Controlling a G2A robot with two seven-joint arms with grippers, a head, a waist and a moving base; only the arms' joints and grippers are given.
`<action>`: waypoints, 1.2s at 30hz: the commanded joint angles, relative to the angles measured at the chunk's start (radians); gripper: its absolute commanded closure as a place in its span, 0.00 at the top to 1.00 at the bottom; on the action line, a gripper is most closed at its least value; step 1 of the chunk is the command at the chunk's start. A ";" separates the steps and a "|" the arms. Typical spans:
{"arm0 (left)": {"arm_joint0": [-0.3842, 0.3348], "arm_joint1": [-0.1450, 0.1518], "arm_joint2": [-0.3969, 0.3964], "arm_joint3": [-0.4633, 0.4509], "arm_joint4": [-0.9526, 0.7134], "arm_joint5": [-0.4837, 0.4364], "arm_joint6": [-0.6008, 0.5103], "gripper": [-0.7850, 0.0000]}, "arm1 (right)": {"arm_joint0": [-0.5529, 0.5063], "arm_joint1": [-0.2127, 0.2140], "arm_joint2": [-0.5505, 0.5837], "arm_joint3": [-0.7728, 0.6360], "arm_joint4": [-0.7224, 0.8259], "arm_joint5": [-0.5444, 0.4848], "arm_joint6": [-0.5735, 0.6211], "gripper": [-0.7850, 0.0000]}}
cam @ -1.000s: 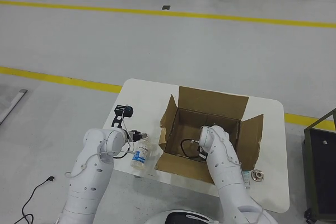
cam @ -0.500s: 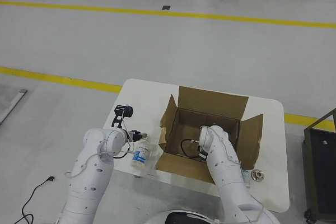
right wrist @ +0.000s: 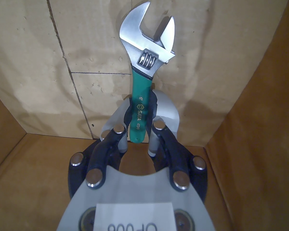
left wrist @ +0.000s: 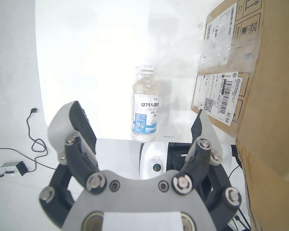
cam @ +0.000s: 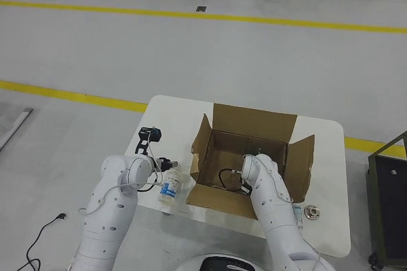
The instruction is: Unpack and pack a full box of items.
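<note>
An open cardboard box [cam: 251, 135] stands in the middle of the white table [cam: 169, 115]. My right gripper [right wrist: 141, 108] is down inside it, shut on the green handle of an adjustable wrench [right wrist: 147, 56] whose steel head sits against the box floor [right wrist: 62, 37]. A clear bottle [left wrist: 144, 104] with a white and blue label lies on the table left of the box [left wrist: 250, 73], also seen as the bottle [cam: 168, 187] near the front edge. My left gripper [left wrist: 142, 121] is open low over the table beside the bottle, its fingers apart, not touching it.
The black thing over the table's left part is the camera and its mount on my left wrist. A small round metal piece [cam: 312, 213] sits at the front right, by a small packet [cam: 297, 214]. A dark metal cart [cam: 397, 196] stands right of the table. Cables lie on the floor [left wrist: 36, 143].
The box has shifted slightly to the left and its right flap has drawn in a little. The left arm and the bottle have not moved.
</note>
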 commanded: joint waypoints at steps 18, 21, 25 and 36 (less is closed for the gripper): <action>0.000 0.000 0.000 0.000 0.000 0.000 0.000 1.00 | -0.190 0.011 -0.044 -0.407 0.054 -0.095 0.062 0.00; 0.000 0.000 0.000 0.000 0.000 0.000 0.000 1.00 | -0.254 0.011 -0.069 -0.555 0.067 -0.125 0.071 0.00; 0.000 0.000 0.000 0.000 0.000 0.000 0.000 1.00 | -0.349 0.013 -0.094 -0.759 0.085 -0.161 0.072 0.00; 0.000 0.000 0.000 0.000 0.000 0.000 0.000 1.00 | -0.443 0.015 -0.111 -0.950 0.133 -0.161 0.038 0.00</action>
